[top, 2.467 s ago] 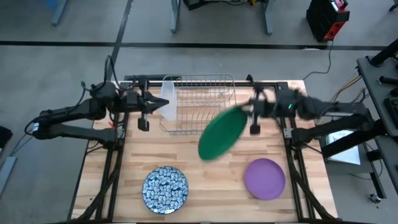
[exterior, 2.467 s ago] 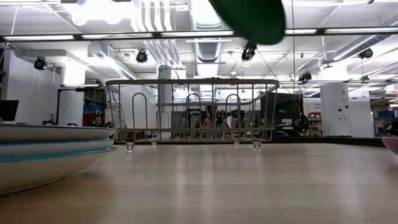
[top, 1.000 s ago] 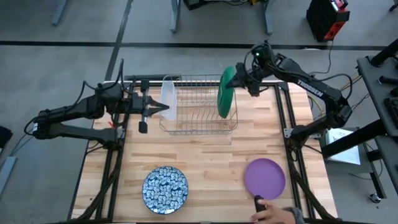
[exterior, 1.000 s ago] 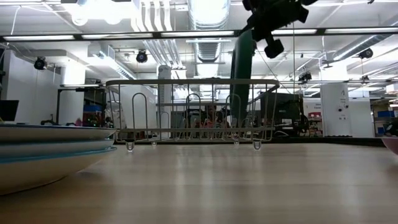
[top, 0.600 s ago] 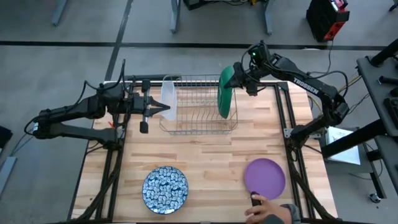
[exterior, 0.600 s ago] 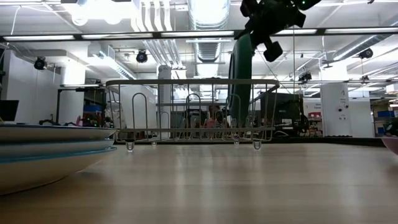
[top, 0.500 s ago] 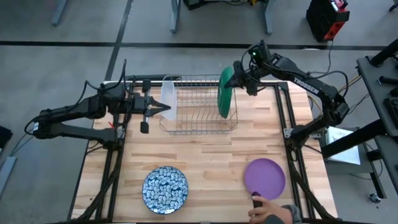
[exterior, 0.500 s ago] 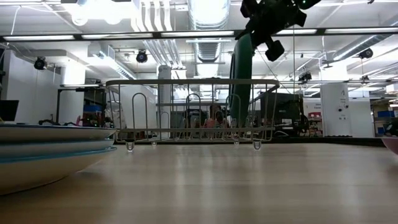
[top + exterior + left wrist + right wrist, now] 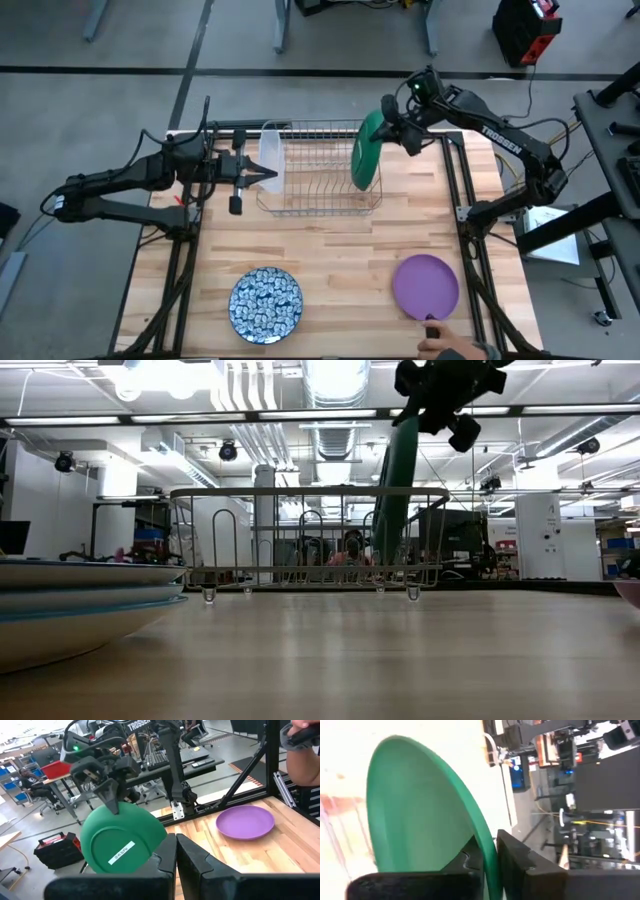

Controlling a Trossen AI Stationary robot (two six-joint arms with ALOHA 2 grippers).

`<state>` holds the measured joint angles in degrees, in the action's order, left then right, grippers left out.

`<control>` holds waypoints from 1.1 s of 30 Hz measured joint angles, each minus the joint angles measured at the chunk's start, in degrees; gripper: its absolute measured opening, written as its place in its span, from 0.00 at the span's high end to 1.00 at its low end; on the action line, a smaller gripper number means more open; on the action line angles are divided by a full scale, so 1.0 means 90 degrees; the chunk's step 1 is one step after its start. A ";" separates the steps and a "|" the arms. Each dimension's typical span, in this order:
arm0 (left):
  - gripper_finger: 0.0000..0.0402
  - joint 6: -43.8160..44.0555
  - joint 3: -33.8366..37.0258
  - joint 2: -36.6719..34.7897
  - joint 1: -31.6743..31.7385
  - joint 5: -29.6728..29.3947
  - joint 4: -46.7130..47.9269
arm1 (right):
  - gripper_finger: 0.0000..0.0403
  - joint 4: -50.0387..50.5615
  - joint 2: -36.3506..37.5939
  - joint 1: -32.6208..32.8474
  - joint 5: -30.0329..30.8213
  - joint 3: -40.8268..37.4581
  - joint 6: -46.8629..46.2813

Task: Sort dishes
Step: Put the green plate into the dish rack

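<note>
Right pincer (image 9: 394, 126) clamped on green plate (image 9: 367, 151) rim in rack (image 9: 318, 168); white label unreadable

We're in a robotics lab or industrial workshop: bare concrete floor (image 9: 120, 40), exposed ceiling ducts (image 9: 335, 385) and strip lights overhead, a wooden bench (image 9: 330, 260) on black metal framing. Behind it are blue storage bins (image 9: 10, 770), a red toolbox (image 9: 57, 767) and desks with what looks like office chairs, though we can't quite tell.

White "TROSSEN" lettering along the right arm (image 9: 497, 134); label on green plate (image 9: 122, 840) unreadable.
</note>
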<state>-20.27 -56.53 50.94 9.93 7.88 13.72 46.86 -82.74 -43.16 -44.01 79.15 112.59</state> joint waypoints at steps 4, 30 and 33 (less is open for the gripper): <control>1.00 0.0000 0.0000 0.0000 0.0000 0.0000 -0.0001 | 0.82 0.0115 -0.0021 0.0001 -0.0010 -0.0008 -0.0497; 1.00 0.0005 0.0000 0.0012 0.0002 0.0000 -0.0034 | 0.52 0.0310 -0.0027 -0.0046 0.1143 -0.0033 -0.2213; 1.00 0.0005 0.0000 0.0012 0.0002 0.0000 -0.0005 | 0.50 0.0305 -0.0027 -0.0042 0.1238 -0.0031 -0.2225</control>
<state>-20.23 -56.53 51.05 9.96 7.88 13.67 49.60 -82.98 -43.54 -32.87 78.87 92.57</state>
